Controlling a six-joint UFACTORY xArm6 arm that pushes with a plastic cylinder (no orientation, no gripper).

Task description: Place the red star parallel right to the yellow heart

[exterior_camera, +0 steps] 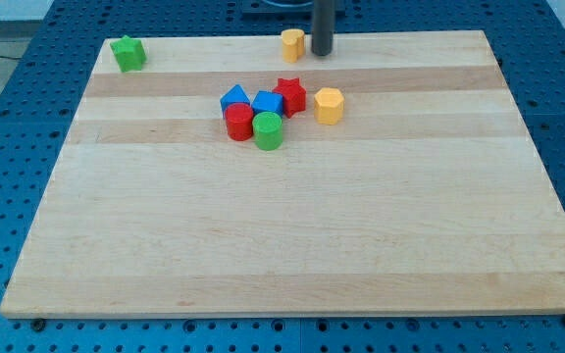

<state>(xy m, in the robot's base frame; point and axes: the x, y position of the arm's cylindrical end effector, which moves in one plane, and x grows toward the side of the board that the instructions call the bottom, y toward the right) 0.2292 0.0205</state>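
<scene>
The red star [290, 95] sits in the upper middle of the wooden board [292, 245], at the right of a tight cluster of blocks. The yellow heart [292, 44] stands at the board's top edge, above the star. My tip [322, 54] rests at the top edge, just right of the yellow heart, nearly touching it. The tip is well above the red star, apart from it.
The cluster holds a blue triangular block [233, 97], a blue block [267, 103], a red cylinder [238, 123] and a green cylinder [268, 130]. A yellow hexagonal block [329, 105] lies just right of the star. A green block [128, 53] sits at the top left corner.
</scene>
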